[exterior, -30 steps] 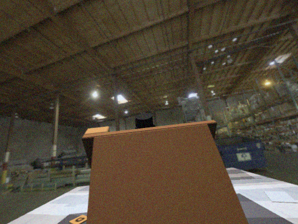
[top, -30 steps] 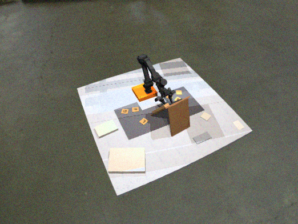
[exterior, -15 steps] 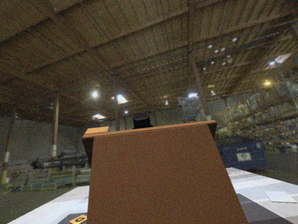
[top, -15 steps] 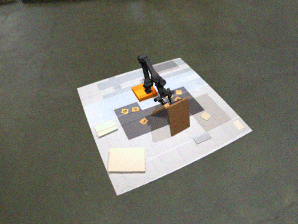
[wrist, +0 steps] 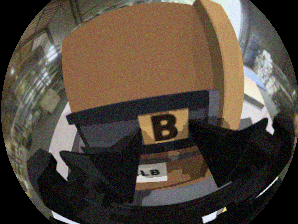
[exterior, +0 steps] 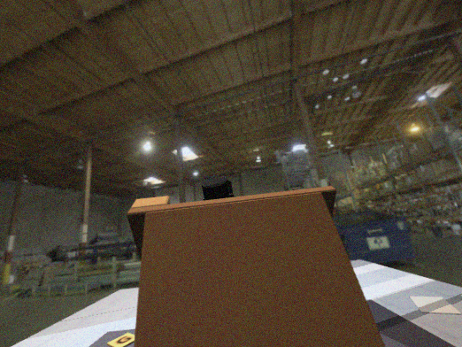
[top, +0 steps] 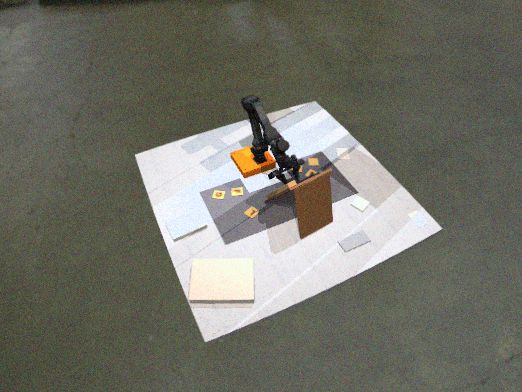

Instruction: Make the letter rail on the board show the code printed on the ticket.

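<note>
In the wrist view my gripper (wrist: 164, 127) is shut on the tile marked B (wrist: 164, 120), its face upright. The tile sits in front of the grey channel between the dark bars of the rail (wrist: 102, 111); its depth in the channel is unclear. The white ticket (wrist: 152, 172) below shows "LB"; a finger hides its left part. The brown board (top: 315, 205) (exterior: 248, 266) (wrist: 135, 60) stands upright, its back to the exterior view. Loose tiles lie on the dark mat: three at left (top: 218, 194) (top: 237, 191) (top: 251, 212), others behind the board (top: 313, 161). One reads G (exterior: 121, 340).
A cream box (top: 222, 280) lies at the counter's near left, with a pale slab (top: 186, 227) behind it. A grey slab (top: 354, 241) and a small pale pad (top: 360, 202) lie right of the board. The arm's orange base (top: 245, 165) stands behind the mat.
</note>
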Robot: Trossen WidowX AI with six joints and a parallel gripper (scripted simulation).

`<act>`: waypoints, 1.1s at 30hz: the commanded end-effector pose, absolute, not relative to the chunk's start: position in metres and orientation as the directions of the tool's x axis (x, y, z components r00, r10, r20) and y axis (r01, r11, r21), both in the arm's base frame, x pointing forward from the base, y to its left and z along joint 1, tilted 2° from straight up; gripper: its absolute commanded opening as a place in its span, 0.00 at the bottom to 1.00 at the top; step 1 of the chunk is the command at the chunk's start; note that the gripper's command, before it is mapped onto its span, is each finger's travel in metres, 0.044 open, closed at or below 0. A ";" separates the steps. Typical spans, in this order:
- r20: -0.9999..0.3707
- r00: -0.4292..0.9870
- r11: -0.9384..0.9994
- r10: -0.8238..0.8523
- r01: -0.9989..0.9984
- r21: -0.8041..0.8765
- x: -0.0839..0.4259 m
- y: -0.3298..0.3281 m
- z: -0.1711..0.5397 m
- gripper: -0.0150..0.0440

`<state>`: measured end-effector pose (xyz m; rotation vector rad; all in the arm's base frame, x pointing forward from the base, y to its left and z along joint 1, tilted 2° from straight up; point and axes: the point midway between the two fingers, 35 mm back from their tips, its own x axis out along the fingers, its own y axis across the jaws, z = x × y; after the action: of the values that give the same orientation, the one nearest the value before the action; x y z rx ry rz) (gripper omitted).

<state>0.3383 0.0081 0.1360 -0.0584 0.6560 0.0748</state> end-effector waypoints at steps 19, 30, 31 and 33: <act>-0.608 0.792 0.995 0.053 -0.093 -0.034 0.341 -0.004 0.140 0.25; -0.612 0.789 0.996 0.050 -0.088 -0.032 0.340 -0.006 0.138 0.48; -0.612 0.789 0.996 0.050 -0.088 -0.032 0.340 -0.006 0.138 0.52; -0.612 0.789 0.996 0.050 -0.088 -0.032 0.340 -0.006 0.138 0.61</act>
<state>0.3402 -0.0055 0.1377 -0.0600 0.6573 0.0753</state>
